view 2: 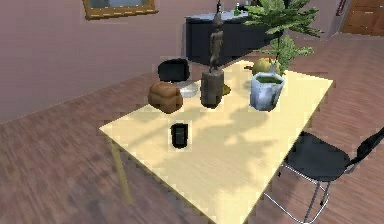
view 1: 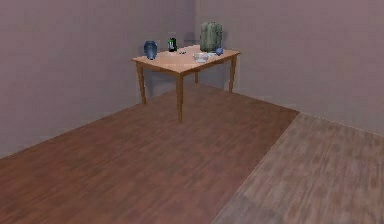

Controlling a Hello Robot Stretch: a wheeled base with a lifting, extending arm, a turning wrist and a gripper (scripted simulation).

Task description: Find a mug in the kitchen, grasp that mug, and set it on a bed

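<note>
A small dark cup (view 2: 179, 135), mug-like in shape, stands upright on a pale yellow table (view 2: 235, 155) in the arm side view. It is toward the table's left end, with bare tabletop all around it. No handle can be made out on it. Whether the gripper holds anything, or how it stands, cannot be told.

Just beyond the cup lies a rounded brown lump (view 2: 165, 96), and farther out sits a dark bowl-shaped thing (view 2: 173, 70). To the right of these rises a tall dark statuette (view 2: 212, 85). Right of it, a pale pot (view 2: 267, 92) carries a leafy green plant (view 2: 285, 25), and a small yellowish round thing (view 2: 263, 66) sits just behind the pot. A black chair (view 2: 315, 158) is drawn up at the table's near right side. Beyond the table a dark sideboard (view 2: 228, 35) stands against the wall, a framed picture (view 2: 120, 7) hangs at upper left, and a brown door (view 2: 362, 15) shows at upper right.

In the forward view a second, orange-brown wooden table (view 1: 170, 64) stands in the corner of a room on a reddish wood floor (view 1: 120, 160). On it are a blue vase (view 1: 150, 49), a small dark-green thing (view 1: 172, 44) and a bulky grey-green bag-like thing (view 1: 211, 37).
</note>
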